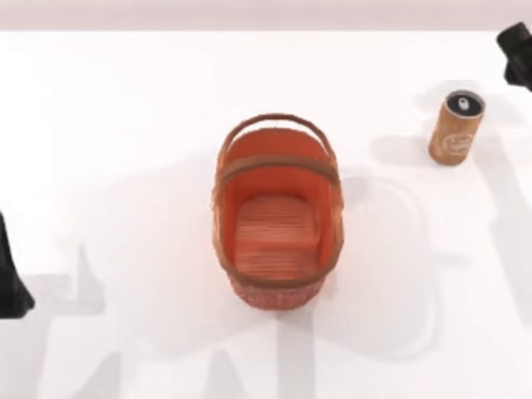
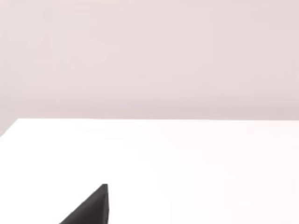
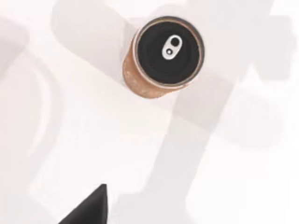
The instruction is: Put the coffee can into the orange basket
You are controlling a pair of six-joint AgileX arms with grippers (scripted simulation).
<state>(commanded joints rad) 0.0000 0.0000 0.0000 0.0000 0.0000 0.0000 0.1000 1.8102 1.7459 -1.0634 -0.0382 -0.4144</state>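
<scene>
The coffee can [image 1: 456, 127] stands upright at the table's far right, tan-orange with a dark top and silver rim. The right wrist view looks down on the coffee can [image 3: 164, 55] and its pull tab. My right gripper [image 1: 519, 51] hovers just beyond the can at the far right edge, apart from it and open; one dark fingertip [image 3: 93, 207] shows, its inner face bare. The orange basket [image 1: 229, 179] sits mid-table, empty, its brown handle arched across it. My left gripper [image 1: 10, 278] is parked at the left edge, open, with one fingertip [image 2: 93, 207] over bare table.
White table all round, crossed by grey arm shadows. A wide stretch of bare surface lies between the can and the basket. The table's far edge [image 2: 154, 119] meets a pale wall in the left wrist view.
</scene>
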